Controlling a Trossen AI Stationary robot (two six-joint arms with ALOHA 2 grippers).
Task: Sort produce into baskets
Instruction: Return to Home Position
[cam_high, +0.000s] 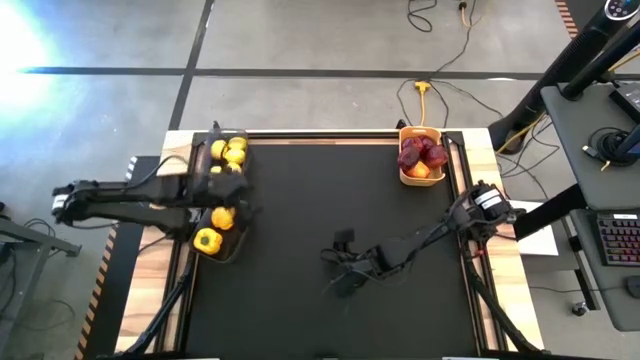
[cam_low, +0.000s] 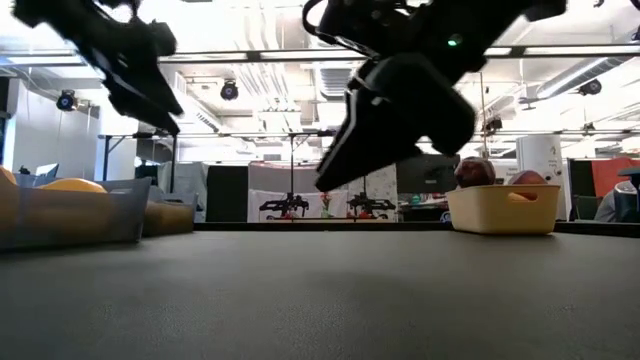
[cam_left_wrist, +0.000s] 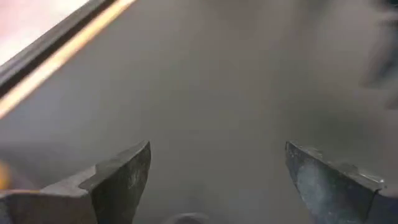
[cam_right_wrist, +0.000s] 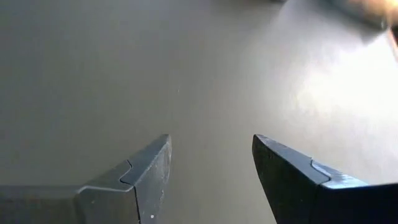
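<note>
Matt black tabletop (cam_high: 320, 200), wooden border (cam_high: 150, 290)

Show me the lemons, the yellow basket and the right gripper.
lemons (cam_high: 236, 153): high view, on the middle of one lemon.
yellow basket (cam_high: 421, 182): high view, on its rim.
right gripper (cam_high: 338, 262): high view, midway between its open fingertips.

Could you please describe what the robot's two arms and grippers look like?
The left arm and right arm are dark, slender jointed links; the right arm carries a white label near its base. The left gripper and right gripper each have two dark grey, wedge-shaped fingers with angular tips.
</note>
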